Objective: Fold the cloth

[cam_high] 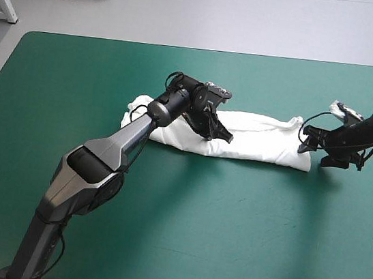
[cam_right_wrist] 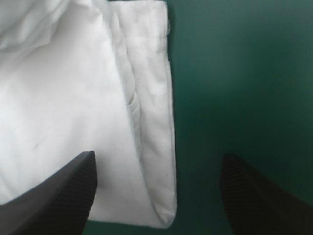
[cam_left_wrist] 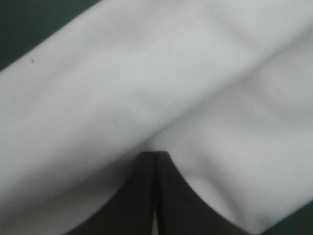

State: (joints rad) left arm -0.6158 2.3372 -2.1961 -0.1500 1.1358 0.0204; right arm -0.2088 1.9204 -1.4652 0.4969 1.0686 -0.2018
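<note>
The white T-shirt lies folded into a long band across the middle of the teal-green table. My left gripper is down on the band's middle, near its front edge. In the left wrist view the gripper is shut on the T-shirt, and a crease runs away from the tips. My right gripper sits low at the band's right end. In the right wrist view the gripper is open, and the folded end of the T-shirt reaches in between the fingers from one side.
Bare teal-green cover stretches in front of the band and behind it. To the right of the shirt's end there is only bare cover.
</note>
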